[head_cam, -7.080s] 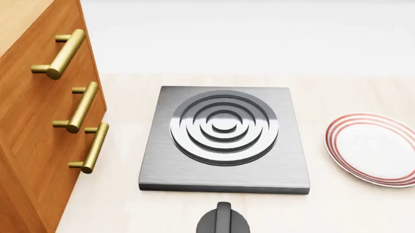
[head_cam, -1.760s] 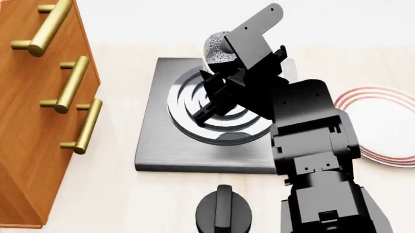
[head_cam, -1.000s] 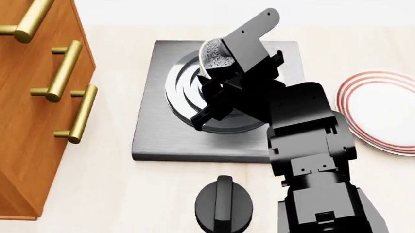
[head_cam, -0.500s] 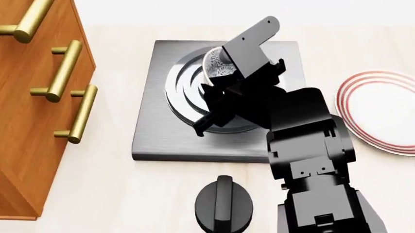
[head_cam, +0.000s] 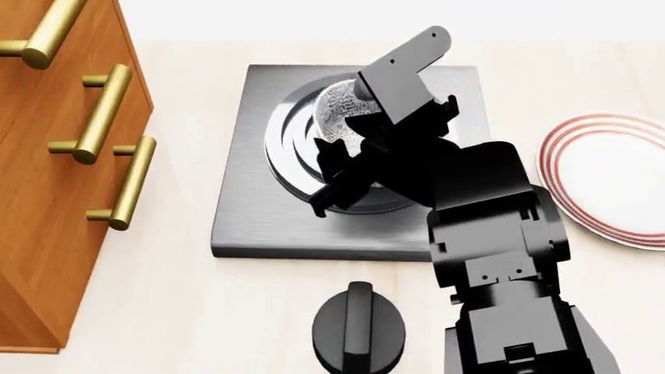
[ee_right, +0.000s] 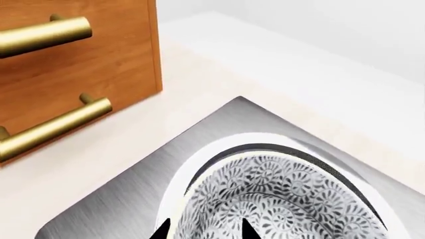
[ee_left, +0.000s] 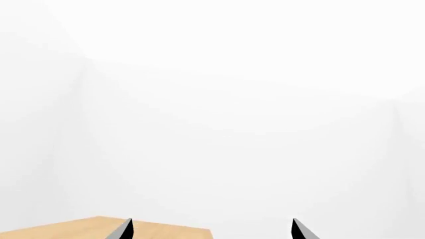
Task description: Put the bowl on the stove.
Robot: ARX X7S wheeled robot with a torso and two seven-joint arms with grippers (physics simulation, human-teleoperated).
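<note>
The bowl [head_cam: 338, 117], white with grey-blue floral speckles, sits low over the round burner of the dark grey stove [head_cam: 249, 218], upright. My right arm reaches over the stove from the front right and hides much of the burner. In the right wrist view my right gripper [ee_right: 206, 231] straddles the rim of the bowl [ee_right: 285, 199], one fingertip outside and one inside, open around it above the stove [ee_right: 133, 194]. I cannot tell whether the bowl touches the burner. My left gripper [ee_left: 211, 230] is open and empty, facing a white wall; it is out of the head view.
A wooden cabinet [head_cam: 52, 156] with brass handles stands left of the stove. A black round knob [head_cam: 359, 339] sits in front of the stove. A white plate with red rings [head_cam: 613, 179] lies at the right. A wooden edge [ee_left: 99, 229] shows under the left gripper.
Over the last second my right gripper has hardly moved but has opened, and the bowl has shifted a little to the left. The head view has stayed still.
</note>
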